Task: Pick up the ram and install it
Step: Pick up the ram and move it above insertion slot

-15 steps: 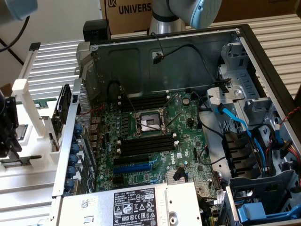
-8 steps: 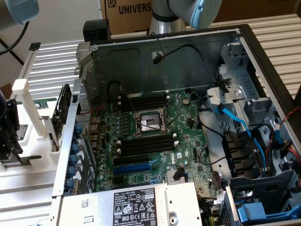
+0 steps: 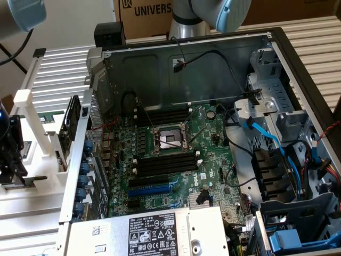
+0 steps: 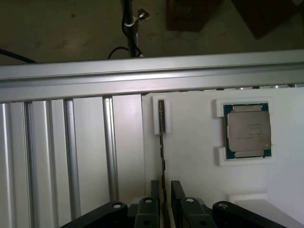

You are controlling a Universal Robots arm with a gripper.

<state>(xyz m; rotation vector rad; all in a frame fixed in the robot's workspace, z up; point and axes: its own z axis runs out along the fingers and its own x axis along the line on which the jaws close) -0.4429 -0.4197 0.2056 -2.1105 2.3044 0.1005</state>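
The ram (image 4: 162, 119) stands on its long edge in a white holder (image 4: 190, 156), so it appears as a thin dark strip with its far end in a white clip. My gripper (image 4: 165, 186) is open. Its two black fingers (image 4: 155, 190) stand on either side of the ram's near end, with a small gap on each side. In the exterior view the gripper (image 3: 14, 168) hangs low over the white fixture (image 3: 32, 138) at the far left, outside the computer case. The black memory slots (image 3: 165, 162) lie on the green motherboard (image 3: 213, 160).
A processor chip (image 4: 248, 130) sits in a white cradle beside the ram. Ribbed aluminium table rails (image 4: 71, 142) border the holder. The open case (image 3: 186, 58) has a metal side wall (image 3: 80, 160), a blue slot (image 3: 152, 190), loose cables (image 3: 266, 138) and a power supply (image 3: 154, 232).
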